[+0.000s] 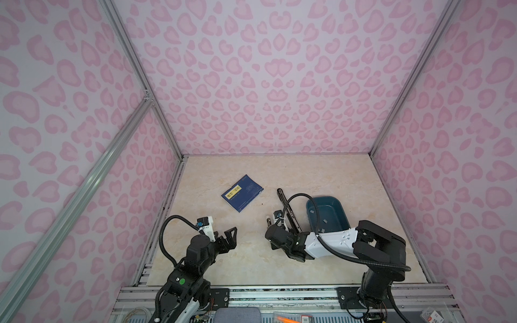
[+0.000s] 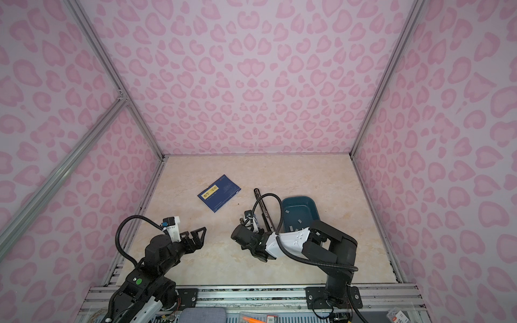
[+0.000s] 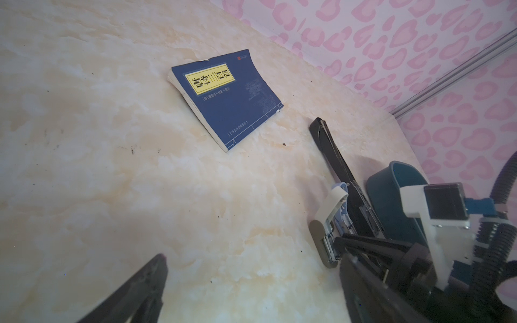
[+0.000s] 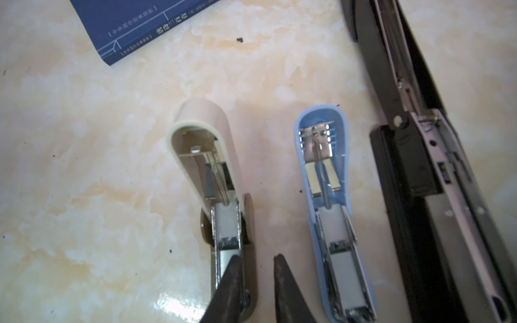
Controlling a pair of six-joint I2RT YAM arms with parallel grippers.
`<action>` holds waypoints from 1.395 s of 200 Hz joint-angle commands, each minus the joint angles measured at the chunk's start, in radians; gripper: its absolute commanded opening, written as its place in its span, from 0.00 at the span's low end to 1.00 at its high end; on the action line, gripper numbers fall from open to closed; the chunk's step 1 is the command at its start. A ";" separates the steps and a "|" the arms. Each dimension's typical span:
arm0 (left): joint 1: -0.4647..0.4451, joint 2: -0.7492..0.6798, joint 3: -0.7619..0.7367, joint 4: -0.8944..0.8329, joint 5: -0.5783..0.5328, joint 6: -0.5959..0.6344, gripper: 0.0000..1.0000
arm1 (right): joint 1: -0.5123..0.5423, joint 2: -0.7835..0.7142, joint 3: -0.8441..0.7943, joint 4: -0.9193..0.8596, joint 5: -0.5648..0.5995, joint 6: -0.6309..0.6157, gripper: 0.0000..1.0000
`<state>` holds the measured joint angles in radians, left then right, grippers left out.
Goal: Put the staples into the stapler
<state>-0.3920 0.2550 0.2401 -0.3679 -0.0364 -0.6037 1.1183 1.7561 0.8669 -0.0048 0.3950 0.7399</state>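
Three staplers lie opened side by side: a beige stapler, a blue stapler and a long black stapler. Grey strips sit in the beige and blue magazines. Loose grey staples lie in the teal bin. My right gripper hovers low at the beige stapler's front end. One finger lies over its magazine and the other over the table beside it, with a narrow gap and nothing held. My left gripper stands wide open over bare table, left of the staplers.
A blue book with a yellow label lies at the back left of the beige marble tabletop. The teal bin stands right of the black stapler. Pink patterned walls close in three sides. A metal rail runs along the front edge.
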 commanded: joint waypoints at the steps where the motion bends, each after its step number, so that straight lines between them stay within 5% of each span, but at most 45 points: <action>1: 0.001 0.013 0.019 0.014 -0.031 -0.024 0.97 | 0.003 -0.030 -0.011 -0.024 0.027 -0.030 0.24; 47: 0.000 0.130 0.013 0.154 0.063 -0.086 0.97 | 0.028 -0.118 -0.131 0.152 0.033 -0.134 0.45; 99: 0.001 0.343 0.013 0.459 0.171 -0.049 0.97 | 0.050 -0.095 -0.216 0.339 0.002 -0.284 0.51; 180: -0.026 0.880 0.162 0.713 0.271 0.009 0.97 | 0.048 0.023 -0.278 0.569 -0.070 -0.382 0.50; 279: -0.059 1.125 0.263 0.800 0.331 0.074 0.97 | -0.017 0.098 -0.312 0.651 -0.120 -0.400 0.36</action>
<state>-0.4511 1.3643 0.4931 0.3740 0.2806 -0.5583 1.1072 1.8370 0.5648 0.7063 0.3046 0.3477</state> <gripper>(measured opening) 0.967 0.353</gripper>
